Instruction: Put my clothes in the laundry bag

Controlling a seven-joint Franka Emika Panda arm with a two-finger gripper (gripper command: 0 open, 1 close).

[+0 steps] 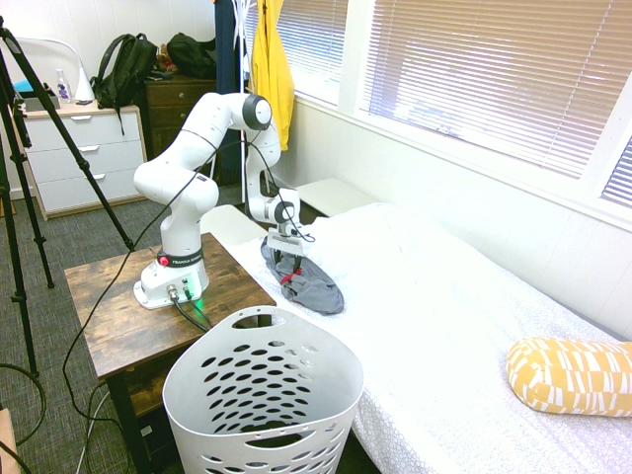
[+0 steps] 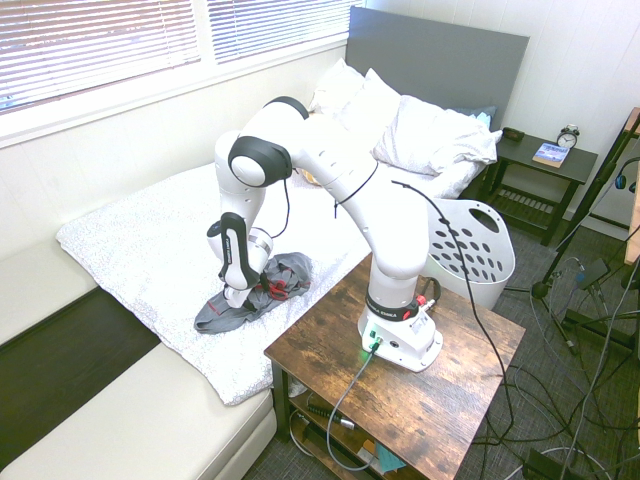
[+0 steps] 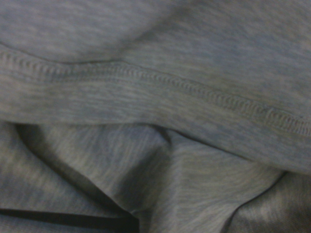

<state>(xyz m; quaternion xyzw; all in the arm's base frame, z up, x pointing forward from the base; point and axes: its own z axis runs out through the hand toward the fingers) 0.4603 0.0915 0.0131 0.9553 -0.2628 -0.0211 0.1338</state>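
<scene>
The clothes [image 1: 316, 287], a crumpled grey garment with red trim, lie on the white bed near the edge closest to the arm's table. They also show from the other side [image 2: 283, 272]. My gripper [image 1: 284, 265] points straight down and is pressed into the garment's middle [image 2: 241, 297], open, with its fingertips sunk in the folds. Grey fabric with a stitched seam [image 3: 155, 97] fills the wrist view. The laundry bag, a round white basket with oval holes [image 1: 262, 395], stands on the floor beside the bed and the table [image 2: 480, 255].
A wooden side table [image 1: 104, 321] bears the arm beside bed and basket. A yellow patterned pillow [image 1: 571, 375] lies further along the bed. A yellow garment [image 1: 272, 69] hangs by the window. White pillows [image 2: 420, 130] are piled at the headboard.
</scene>
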